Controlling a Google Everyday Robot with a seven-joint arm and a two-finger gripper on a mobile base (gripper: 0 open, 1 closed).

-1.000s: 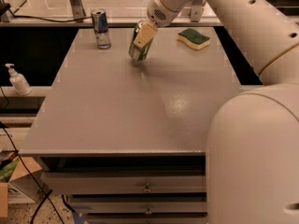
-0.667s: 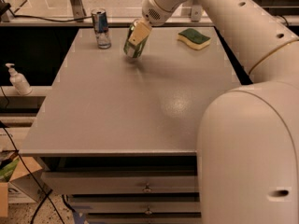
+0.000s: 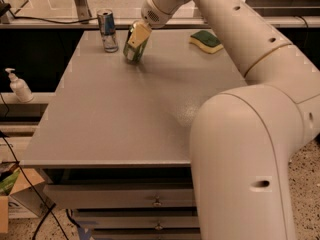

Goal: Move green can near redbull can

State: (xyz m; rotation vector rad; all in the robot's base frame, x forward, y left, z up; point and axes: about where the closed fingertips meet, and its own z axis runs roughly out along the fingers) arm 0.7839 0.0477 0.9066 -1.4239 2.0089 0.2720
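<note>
The redbull can (image 3: pixel 107 30), slim, blue and silver, stands upright at the far left of the grey table (image 3: pixel 125 114). My gripper (image 3: pixel 136 40) is starting to open around the green can (image 3: pixel 133 52), which is tilted just right of the redbull can, its lower end close to the table top. The cream-coloured fingers (image 3: pixel 139 34) cover much of the green can. My white arm reaches in from the right.
A green-and-yellow sponge (image 3: pixel 206 40) lies at the far right of the table. A soap dispenser bottle (image 3: pixel 19 85) stands on a ledge left of the table. Drawers (image 3: pixel 120 199) sit under the table front. A cardboard box (image 3: pixel 7 199) is at the lower left.
My gripper has carried the green can to the left, closer to the redbull can. The redbull can and the sponge have not moved.
</note>
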